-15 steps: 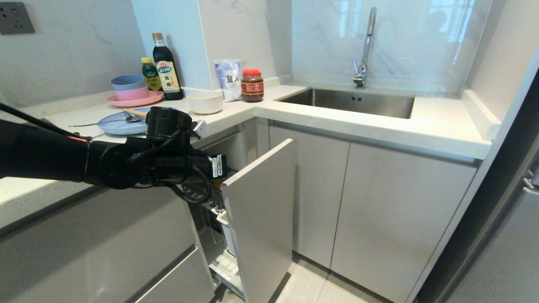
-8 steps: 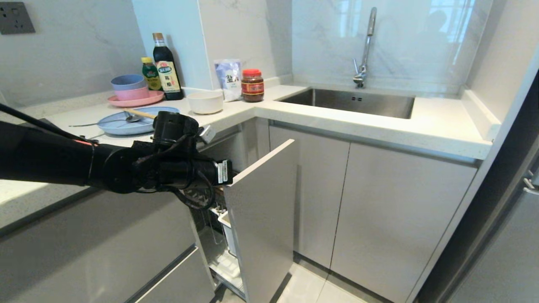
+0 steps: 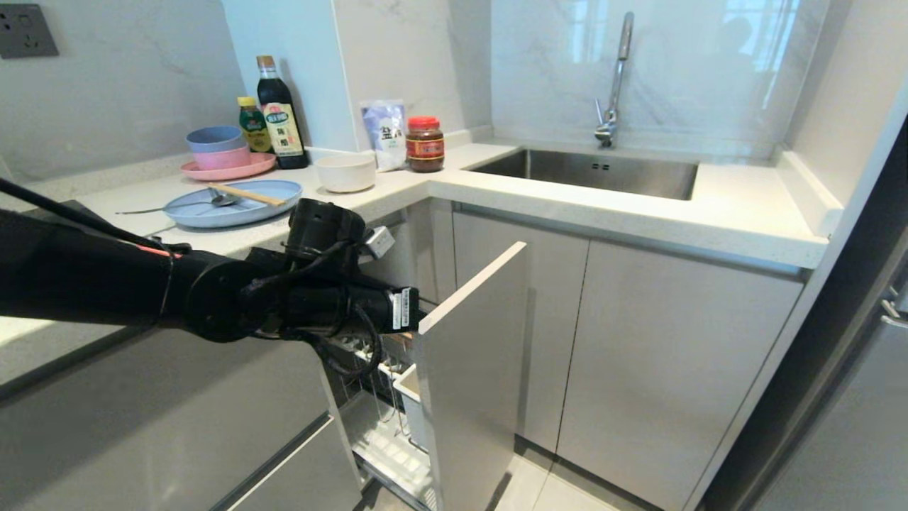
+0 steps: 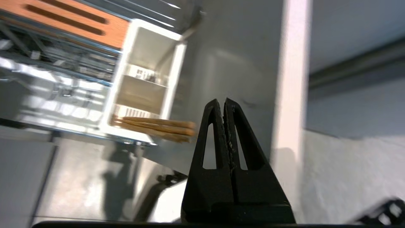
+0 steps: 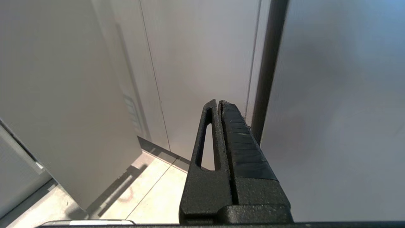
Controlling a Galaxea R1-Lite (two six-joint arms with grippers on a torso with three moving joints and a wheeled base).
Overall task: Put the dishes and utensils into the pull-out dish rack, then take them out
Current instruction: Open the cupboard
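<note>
Two chopsticks (image 3: 246, 193) lying flat across plate (image 3: 213, 211), tips right.

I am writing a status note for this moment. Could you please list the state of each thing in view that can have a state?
pull-out dish rack: partly pulled out, no dishes visible inside
grey front panel: away from the cabinet
white caddy: holds wooden sticks
blue plate: on the counter, carrying the spoon and chopsticks
white bowl: upright on the counter
left gripper: shut, empty, behind the panel
right gripper: shut, empty
</note>
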